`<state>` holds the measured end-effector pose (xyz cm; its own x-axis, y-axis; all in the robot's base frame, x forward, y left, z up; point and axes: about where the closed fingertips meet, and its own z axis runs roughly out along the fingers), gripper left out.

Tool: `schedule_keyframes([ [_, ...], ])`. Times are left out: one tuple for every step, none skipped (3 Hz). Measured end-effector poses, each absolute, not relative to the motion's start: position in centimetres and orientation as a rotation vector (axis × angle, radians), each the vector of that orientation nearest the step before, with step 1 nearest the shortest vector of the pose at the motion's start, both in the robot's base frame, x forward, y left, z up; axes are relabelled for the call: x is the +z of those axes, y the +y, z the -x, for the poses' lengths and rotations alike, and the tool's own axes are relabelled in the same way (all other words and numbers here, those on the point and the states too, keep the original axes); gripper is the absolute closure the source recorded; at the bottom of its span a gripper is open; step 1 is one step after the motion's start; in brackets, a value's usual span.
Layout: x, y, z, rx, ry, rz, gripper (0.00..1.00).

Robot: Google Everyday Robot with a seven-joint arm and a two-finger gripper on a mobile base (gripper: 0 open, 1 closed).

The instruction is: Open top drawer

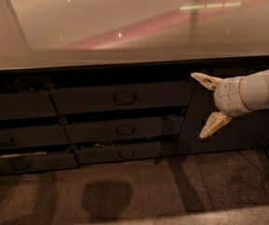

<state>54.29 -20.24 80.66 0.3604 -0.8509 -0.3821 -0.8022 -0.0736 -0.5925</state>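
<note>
The top drawer is the widest dark grey front under the counter, with a small dark bail handle at its centre. A dark gap runs above the front. My gripper hangs to the right of that drawer, in front of the flat grey cabinet door. Its two cream fingers are spread wide apart, the upper fingertip near the drawer's right end and the lower one pointing down-left. Nothing is between them. The white arm enters from the right edge.
Two slimmer drawer fronts lie below the top drawer, and another stack of drawers stands at the left. A glossy countertop overhangs everything. Carpeted floor spreads in front.
</note>
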Motion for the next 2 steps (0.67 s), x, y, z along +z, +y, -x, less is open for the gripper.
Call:
schedule_keyframes([
  [80.64,-20.24,-54.25,-0.084,1.439,1.869,0.0],
  [80.22,-20.23,-54.8,-0.189,1.5,1.896,0.0],
])
